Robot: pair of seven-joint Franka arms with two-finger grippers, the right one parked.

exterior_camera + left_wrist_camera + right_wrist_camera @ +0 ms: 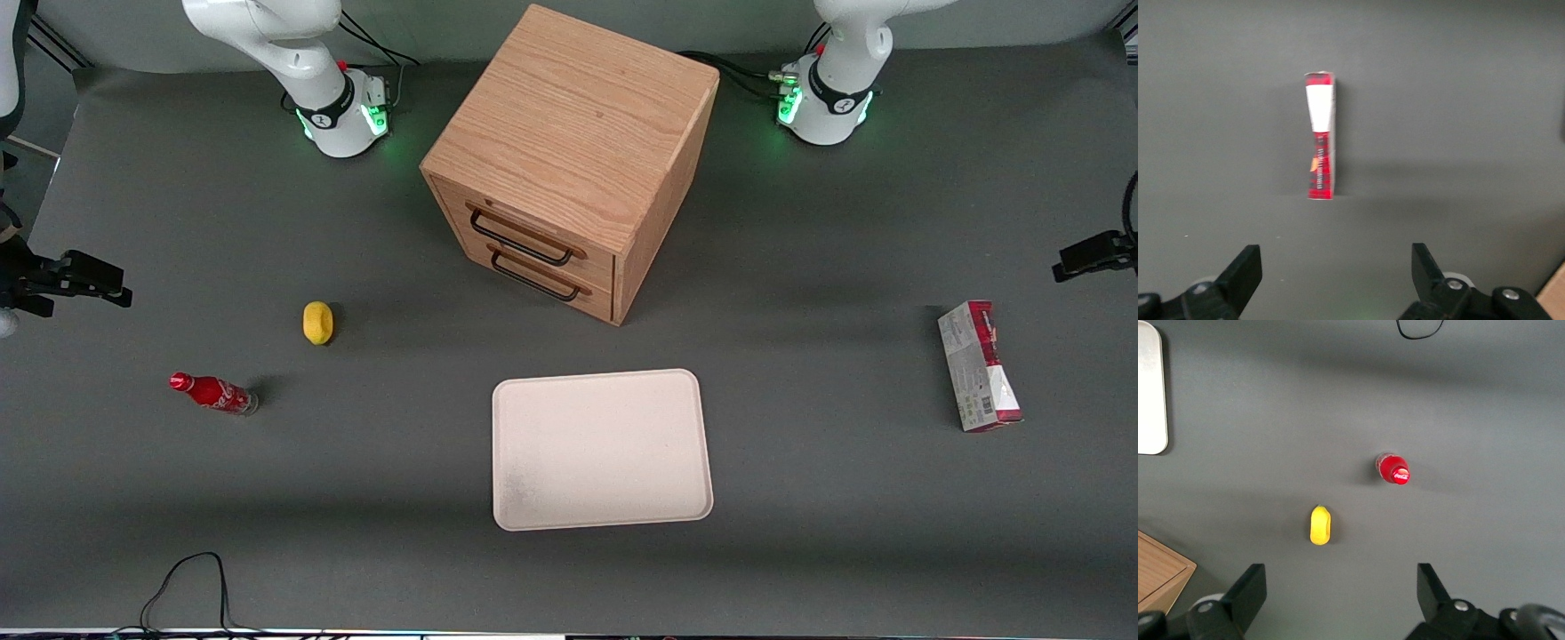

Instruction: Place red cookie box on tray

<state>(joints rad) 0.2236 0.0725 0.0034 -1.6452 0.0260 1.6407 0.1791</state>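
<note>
The slim red-and-white cardboard cookie box [978, 366] stands on its narrow edge on the dark grey desk [800, 533], out toward the working arm's end and well apart from everything else. The large flat cream tray with rounded corners [602, 449] waits bare in front of the oak two-drawer cabinet [569, 160], nearer the front camera than it, with a wide stretch of desk between tray and box.

From the wrist camera, the left arm's tool [1337, 273] hangs high above the desk, its two black fingers [1245, 270] spread wide with nothing between them. The box [1320, 137] sits ahead of the tool, clear of both fingers and roughly on the line that runs midway between them. Here is the key point: the box's long axis runs straight away from the tool, so the fingers straddle its thin red edge, which looks like a good line-up for pinching the narrow width. I judge the grasp not yet begun; a forward reach and a descent come first.
</note>
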